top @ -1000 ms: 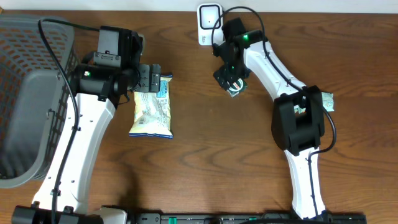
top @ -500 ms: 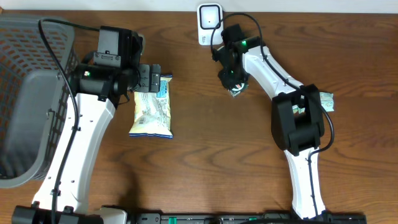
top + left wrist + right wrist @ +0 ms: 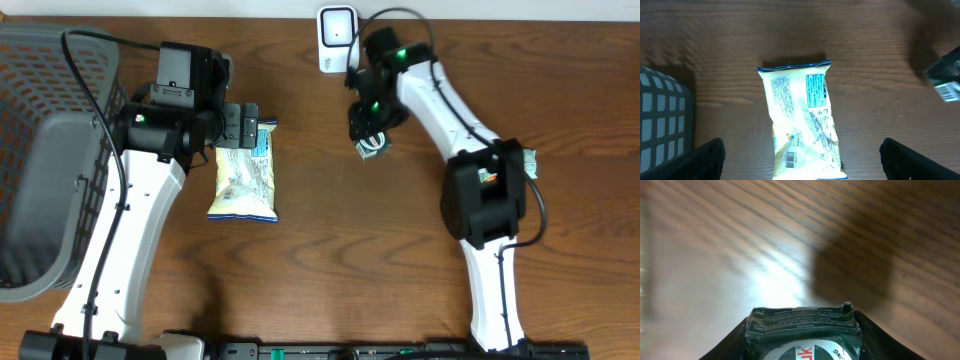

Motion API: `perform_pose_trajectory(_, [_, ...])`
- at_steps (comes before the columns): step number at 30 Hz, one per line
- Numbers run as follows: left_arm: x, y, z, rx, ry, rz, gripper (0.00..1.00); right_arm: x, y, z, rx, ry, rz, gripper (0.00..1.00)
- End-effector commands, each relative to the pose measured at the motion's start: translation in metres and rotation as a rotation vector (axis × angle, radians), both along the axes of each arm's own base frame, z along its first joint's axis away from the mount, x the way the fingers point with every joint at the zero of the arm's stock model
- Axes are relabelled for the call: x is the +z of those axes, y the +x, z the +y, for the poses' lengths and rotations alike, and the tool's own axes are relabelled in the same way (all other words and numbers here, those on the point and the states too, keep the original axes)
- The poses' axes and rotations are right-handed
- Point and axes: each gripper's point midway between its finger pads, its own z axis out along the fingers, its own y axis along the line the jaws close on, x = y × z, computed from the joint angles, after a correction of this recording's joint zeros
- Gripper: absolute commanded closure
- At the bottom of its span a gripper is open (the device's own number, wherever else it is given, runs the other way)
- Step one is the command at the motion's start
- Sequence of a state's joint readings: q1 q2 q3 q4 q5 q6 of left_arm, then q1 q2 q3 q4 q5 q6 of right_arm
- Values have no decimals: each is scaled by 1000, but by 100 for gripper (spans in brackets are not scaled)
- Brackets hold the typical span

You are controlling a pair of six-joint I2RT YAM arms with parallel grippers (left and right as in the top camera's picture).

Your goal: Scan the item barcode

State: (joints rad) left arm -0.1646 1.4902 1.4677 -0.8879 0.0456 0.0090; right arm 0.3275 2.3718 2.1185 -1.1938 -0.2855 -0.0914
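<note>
Below the scanner [image 3: 337, 38], right end effector [image 3: 367, 133], earlier spread, now pinches the packet [image 3: 802, 330]; left end effector [image 3: 802, 162] stays spread.

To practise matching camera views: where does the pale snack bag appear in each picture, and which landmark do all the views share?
Overhead: snack bag lies left of centre.
Left wrist: snack bag in the centre, reaching the bottom edge.
Right wrist: a blurred sliver at the left edge.
Shared landmark: the brown wooden table.
</note>
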Motion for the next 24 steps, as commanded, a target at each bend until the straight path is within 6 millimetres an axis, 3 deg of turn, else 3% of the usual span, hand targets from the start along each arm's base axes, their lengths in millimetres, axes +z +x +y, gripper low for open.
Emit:
perform_pose_trajectory(1, [3,1,3,-7,13,-9,3,94,5,13,-88,360,-4,58])
perform_pose_trajectory(6, [3,1,2,-7,13,-9,2,145,6,3,-140,673,68,55])
perform_pose_trajectory(9, [3,1,2,-7,13,-9,2,158,9,-6,-153,755,79,58])
perform_pose_trajectory(12, [3,1,2,-7,13,-9,3,155,12,-11,-164,741,71,58])
perform_pose_trajectory(17, [3,1,2,-7,13,-9,2,143,21,-3,-133,642,-12,59])
perform_pose_trajectory(24, [3,1,2,-7,13,-9,2,107,77,-4,-156,112,-406,59])
